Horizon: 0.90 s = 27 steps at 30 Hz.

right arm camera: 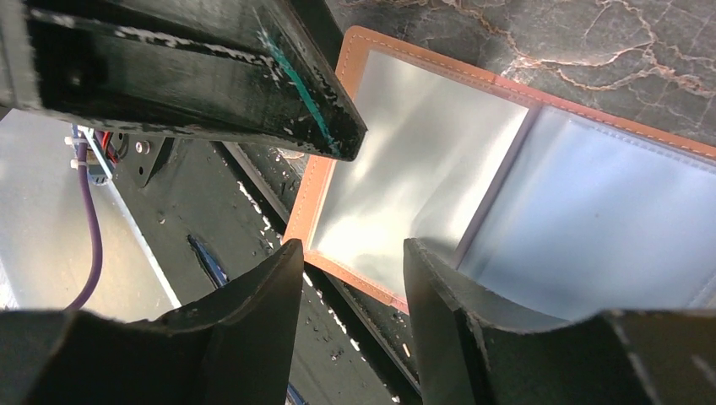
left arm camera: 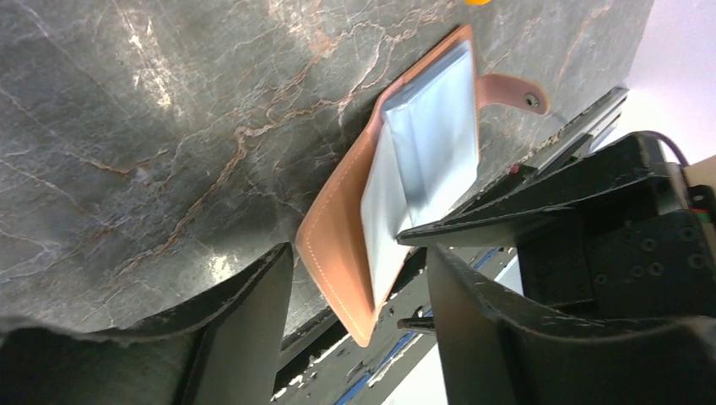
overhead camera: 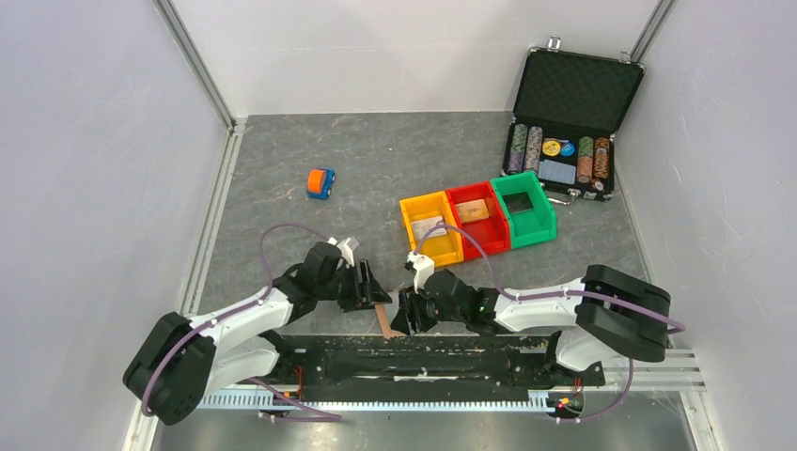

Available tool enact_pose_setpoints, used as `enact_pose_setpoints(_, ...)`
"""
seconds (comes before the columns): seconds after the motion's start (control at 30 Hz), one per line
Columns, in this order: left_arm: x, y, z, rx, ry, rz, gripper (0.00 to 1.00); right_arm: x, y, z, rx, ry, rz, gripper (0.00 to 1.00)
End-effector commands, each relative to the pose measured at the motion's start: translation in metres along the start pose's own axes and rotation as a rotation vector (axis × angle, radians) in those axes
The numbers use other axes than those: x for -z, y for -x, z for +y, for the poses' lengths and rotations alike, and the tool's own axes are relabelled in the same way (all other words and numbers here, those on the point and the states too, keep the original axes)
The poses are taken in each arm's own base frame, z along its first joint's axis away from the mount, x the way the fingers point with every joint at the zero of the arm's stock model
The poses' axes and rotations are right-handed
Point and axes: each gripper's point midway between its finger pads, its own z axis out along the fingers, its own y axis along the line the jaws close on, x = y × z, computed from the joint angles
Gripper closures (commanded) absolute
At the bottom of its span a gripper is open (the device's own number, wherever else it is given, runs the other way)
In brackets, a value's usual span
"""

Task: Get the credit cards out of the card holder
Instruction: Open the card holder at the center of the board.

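Observation:
The card holder (overhead camera: pixel 385 321) lies open at the table's near edge, between my two grippers. In the left wrist view its reddish-brown cover (left arm camera: pixel 338 219) and pale plastic pockets (left arm camera: pixel 431 135) show, with a snap tab (left arm camera: pixel 515 91). My left gripper (overhead camera: pixel 374 291) is open, and the holder's near corner sits between its fingers (left arm camera: pixel 245 329) without being pinched. My right gripper (overhead camera: pixel 404 315) is open too. One of its fingers (right arm camera: pixel 456 312) lies over a pocket (right arm camera: pixel 422 177) and the other is past the holder's edge. No credit card shows in the pockets.
Yellow (overhead camera: pixel 430 228), red (overhead camera: pixel 476 211) and green (overhead camera: pixel 523 207) bins stand mid-table; the yellow and red ones each hold a flat piece. An open black chip case (overhead camera: pixel 569 122) is at the back right. A small orange-blue toy car (overhead camera: pixel 320 183) sits further left. The black base rail (overhead camera: pixel 423 352) runs right under the holder.

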Motion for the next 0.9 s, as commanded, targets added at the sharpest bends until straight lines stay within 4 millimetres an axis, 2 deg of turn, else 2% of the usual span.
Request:
enact_pose_setpoints(0.0, -0.003, -0.001, -0.008, 0.01, -0.051, 0.012, 0.4, -0.002, 0.02, 0.017, 0.027, 0.044, -0.054, 0.5)
enact_pose_setpoints(0.23, -0.005, -0.001, -0.003, 0.011, -0.044, 0.004, 0.73, 0.01, 0.031, 0.019, 0.032, 0.039, -0.097, 0.47)
enact_pose_setpoints(0.47, -0.011, -0.003, 0.001, 0.02, -0.045, 0.016, 0.9, 0.03, 0.038, 0.009, 0.012, 0.007, -0.144, 0.45)
enact_pose_setpoints(0.5, -0.012, -0.003, 0.001, 0.02, -0.047, 0.015, 0.92, 0.034, 0.038, 0.007, 0.009, 0.004, -0.148, 0.45)
enact_pose_setpoints(0.6, -0.012, -0.001, -0.001, 0.025, -0.055, 0.006, 0.97, 0.044, 0.039, -0.017, -0.017, -0.082, -0.173, 0.45)
enact_pose_setpoints(0.77, -0.015, 0.005, -0.006, 0.036, -0.073, -0.016, 0.98, 0.061, 0.036, -0.051, -0.045, -0.183, -0.19, 0.47)
enact_pose_setpoints(0.87, -0.018, 0.008, -0.008, 0.045, -0.078, -0.022, 0.98, 0.068, 0.036, -0.061, -0.055, -0.217, -0.196, 0.47)
